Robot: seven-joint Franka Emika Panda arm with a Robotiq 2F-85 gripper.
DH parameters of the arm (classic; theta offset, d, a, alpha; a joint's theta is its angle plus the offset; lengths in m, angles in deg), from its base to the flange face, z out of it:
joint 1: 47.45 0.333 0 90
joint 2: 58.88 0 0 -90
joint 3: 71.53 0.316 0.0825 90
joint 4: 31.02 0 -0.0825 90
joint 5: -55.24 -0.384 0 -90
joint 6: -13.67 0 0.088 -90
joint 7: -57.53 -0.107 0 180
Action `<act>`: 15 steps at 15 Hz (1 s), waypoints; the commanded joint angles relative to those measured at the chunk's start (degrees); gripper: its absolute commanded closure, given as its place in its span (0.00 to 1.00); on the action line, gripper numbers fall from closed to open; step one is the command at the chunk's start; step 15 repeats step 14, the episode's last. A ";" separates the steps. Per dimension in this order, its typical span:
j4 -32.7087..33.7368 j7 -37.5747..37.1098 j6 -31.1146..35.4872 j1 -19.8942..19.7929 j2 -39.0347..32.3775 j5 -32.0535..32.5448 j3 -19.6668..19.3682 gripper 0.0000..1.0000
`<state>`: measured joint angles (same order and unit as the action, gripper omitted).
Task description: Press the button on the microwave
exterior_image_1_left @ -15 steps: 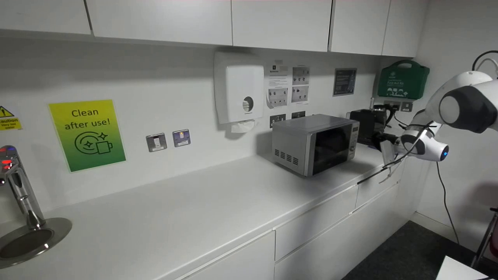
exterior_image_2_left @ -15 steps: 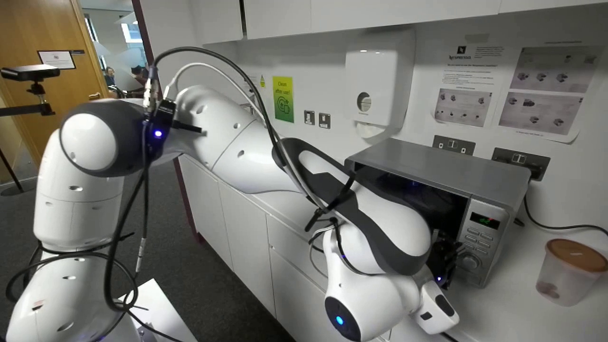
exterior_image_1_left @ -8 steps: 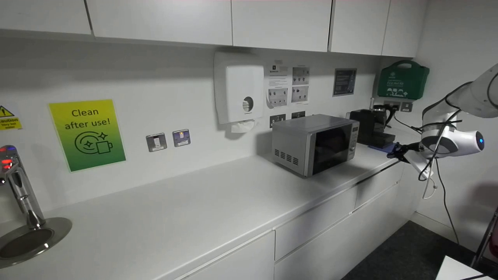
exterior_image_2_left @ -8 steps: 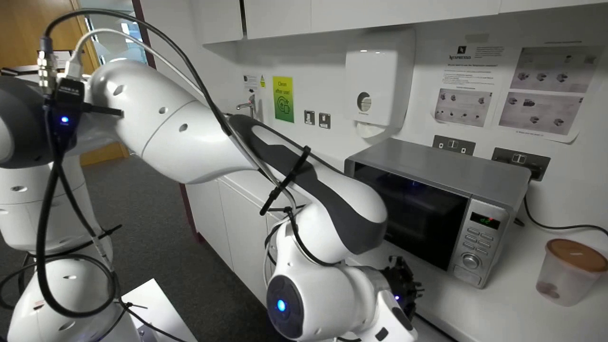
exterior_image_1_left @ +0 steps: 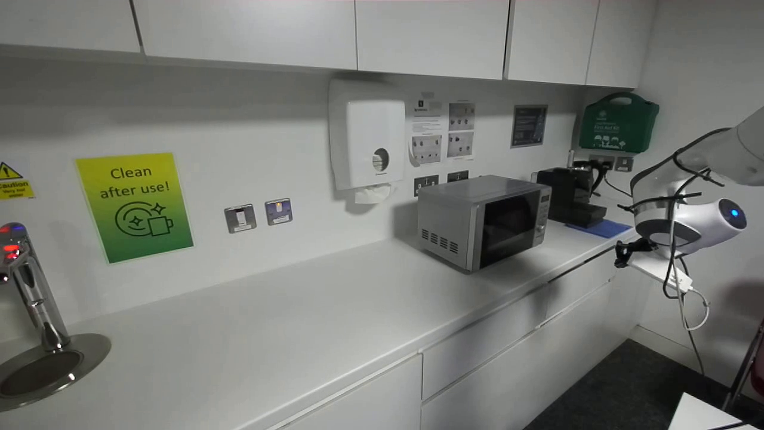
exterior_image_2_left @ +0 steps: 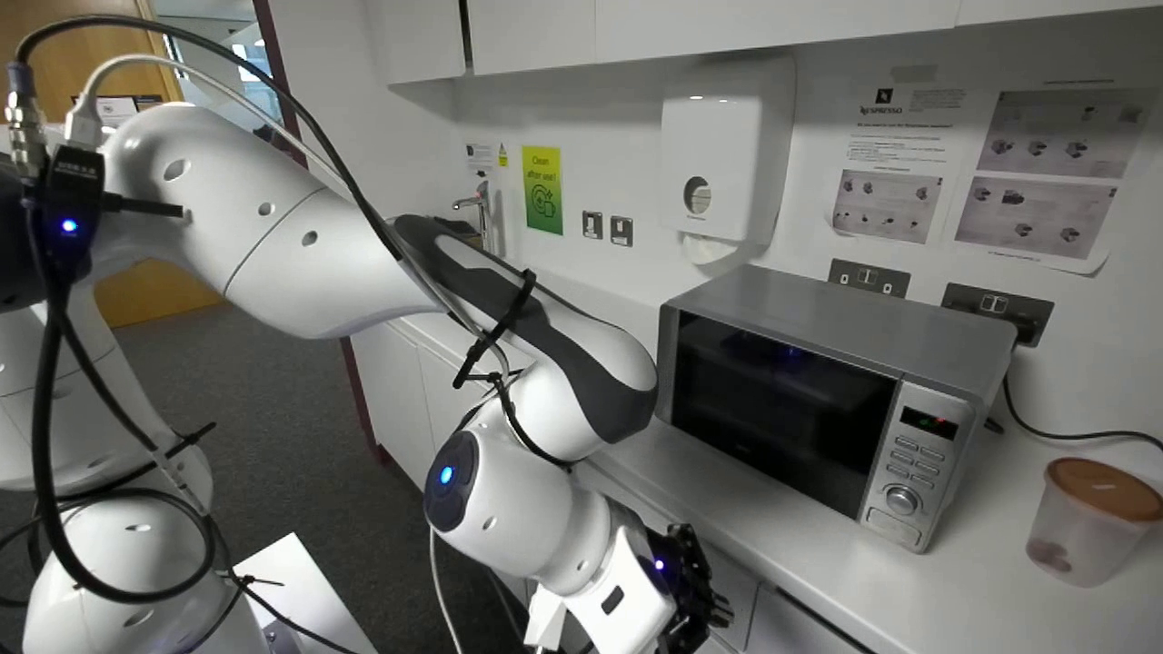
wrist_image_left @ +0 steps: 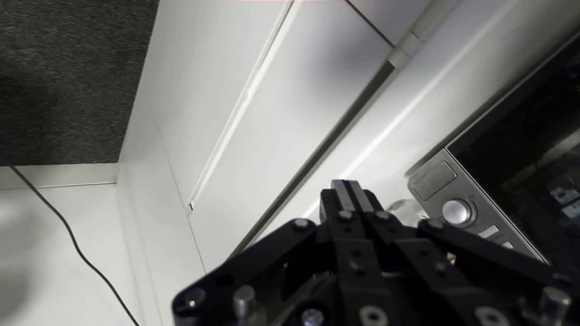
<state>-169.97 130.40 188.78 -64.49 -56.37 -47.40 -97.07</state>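
Observation:
The microwave point(exterior_image_1_left: 459, 218) is a silver-grey box standing on the counter, its dark glass door shut. It also shows in an exterior view point(exterior_image_2_left: 845, 318), where its control strip has a lit display point(exterior_image_2_left: 929, 422), several small buttons point(exterior_image_2_left: 914, 460), a round knob point(exterior_image_2_left: 901, 500) and a flat rectangular panel point(exterior_image_2_left: 893, 525) below. The strip is partly seen in the wrist view, with the knob point(wrist_image_left: 456, 212) and the rectangular panel point(wrist_image_left: 435, 180). My gripper point(wrist_image_left: 348, 183) is shut and empty. It hangs off the counter's front edge, apart from the microwave, in both exterior views point(exterior_image_1_left: 621, 257) point(exterior_image_2_left: 713, 610).
A clear tub with a brown lid point(exterior_image_2_left: 1090, 518) stands beside the microwave. A black appliance point(exterior_image_1_left: 567, 197) and a blue mat point(exterior_image_1_left: 603, 228) are farther along the counter point(exterior_image_1_left: 334, 310). A white dispenser point(exterior_image_1_left: 367, 137) hangs on the wall above. Cupboards point(exterior_image_1_left: 430, 36) overhang the counter.
My gripper has drawn back from in front of the microwave's control strip, out past the counter's front edge and lower. The control strip is now uncovered. The display's lit digits look different.

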 commanded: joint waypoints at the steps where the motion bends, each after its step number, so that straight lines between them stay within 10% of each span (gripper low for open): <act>1: -8.42 -4.43 2.37 1.20 2.97 7.33 1.29 1.00; 7: -19.26 -25.21 -2.43 -1.60 0.69 34.87 3.43 1.00; 8: -19.95 -26.54 -0.98 -0.64 1.44 36.54 2.50 1.00; 9: -19.26 -24.25 0.74 -0.46 3.53 34.69 2.44 0.75; 10: -18.46 -24.56 -0.89 0.12 -0.44 33.46 2.67 0.99; 15: -18.37 -24.51 0.04 0.12 1.32 33.52 2.65 0.75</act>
